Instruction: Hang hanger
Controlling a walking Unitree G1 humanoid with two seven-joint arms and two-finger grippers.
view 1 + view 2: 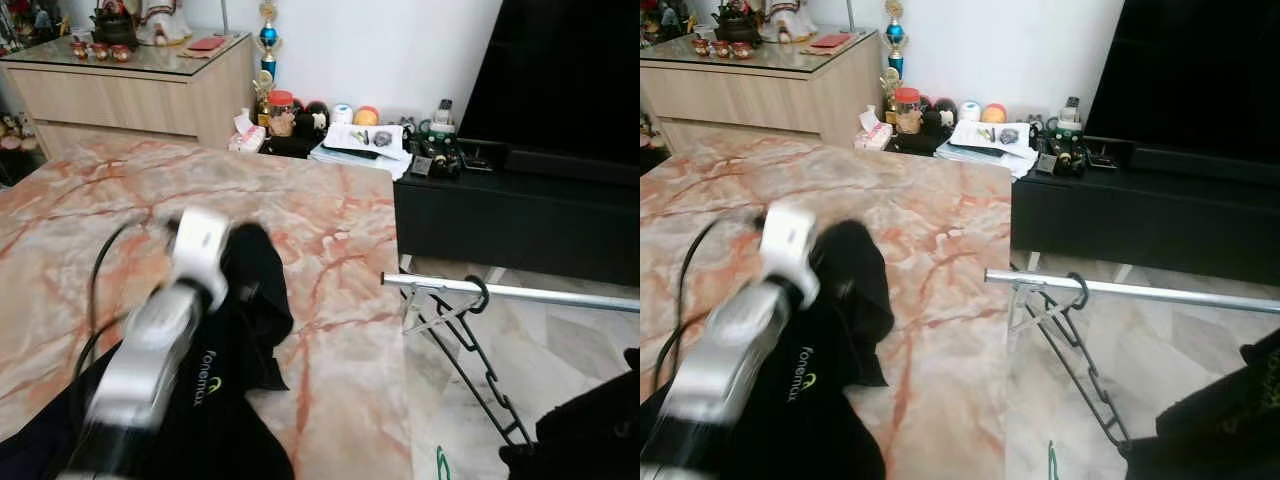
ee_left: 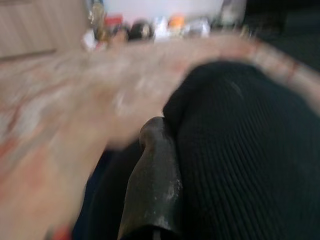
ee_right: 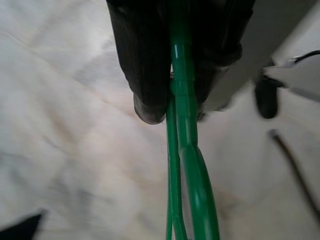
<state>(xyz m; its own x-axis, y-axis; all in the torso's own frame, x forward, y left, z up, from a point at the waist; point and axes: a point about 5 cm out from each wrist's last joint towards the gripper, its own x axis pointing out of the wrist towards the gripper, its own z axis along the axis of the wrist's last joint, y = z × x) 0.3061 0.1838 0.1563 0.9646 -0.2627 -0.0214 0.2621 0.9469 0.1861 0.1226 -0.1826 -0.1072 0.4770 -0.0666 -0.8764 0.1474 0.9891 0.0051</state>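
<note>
A thin green wire hanger (image 3: 192, 170) is pinched between the two black fingers of my right gripper (image 3: 172, 112), which is shut on it low at the right above the floor; a bit of green (image 1: 437, 462) shows there. A silver rail (image 1: 530, 293) runs to the right of the table, with a black hanger hook (image 1: 478, 295) over it and the rest of that hanger (image 1: 480, 370) trailing down. My left arm (image 1: 160, 340) reaches over a black garment (image 1: 225, 400) on the marble table (image 1: 340, 230). The left gripper (image 1: 243, 265) is buried in the raised cloth, one finger (image 2: 152, 170) against it.
A black TV cabinet (image 1: 500, 215) with clutter on top stands behind the rail, under a dark screen (image 1: 560, 70). A wooden sideboard (image 1: 130, 95) stands at the back left. Pale tiled floor (image 1: 570, 345) lies under the rail. A black cable (image 1: 95, 290) loops beside my left arm.
</note>
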